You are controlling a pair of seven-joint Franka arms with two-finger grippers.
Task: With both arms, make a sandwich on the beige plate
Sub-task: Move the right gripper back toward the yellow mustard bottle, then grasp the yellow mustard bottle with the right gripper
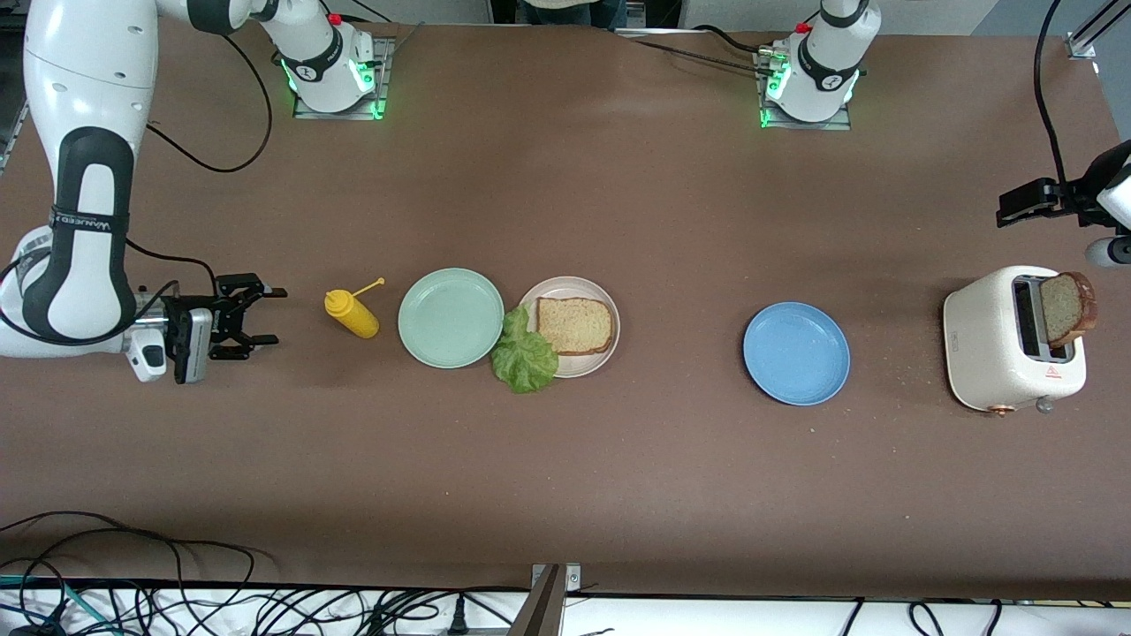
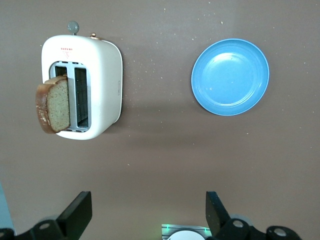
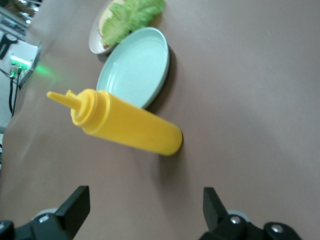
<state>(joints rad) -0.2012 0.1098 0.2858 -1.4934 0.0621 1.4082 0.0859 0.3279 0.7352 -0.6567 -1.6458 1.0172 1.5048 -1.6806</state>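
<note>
The beige plate (image 1: 608,353) sits mid-table with one brown bread slice (image 1: 574,324) on it. A green lettuce leaf (image 1: 525,353) lies over the plate's rim and onto the table. A second bread slice (image 1: 1067,306) (image 2: 52,105) sticks out of a white toaster (image 1: 998,344) (image 2: 105,75) at the left arm's end. My left gripper (image 1: 1016,205) (image 2: 149,210) hangs open and empty, high over the table by the toaster. My right gripper (image 1: 276,315) (image 3: 145,207) is low at the right arm's end, open and empty, pointing at a yellow squeeze bottle (image 1: 352,314) (image 3: 130,127).
A mint-green plate (image 1: 451,318) (image 3: 135,67) lies between the bottle and the beige plate (image 3: 95,40), touching the lettuce (image 3: 132,12). A blue plate (image 1: 796,353) (image 2: 230,76) lies between the beige plate and the toaster. Cables hang along the table's near edge.
</note>
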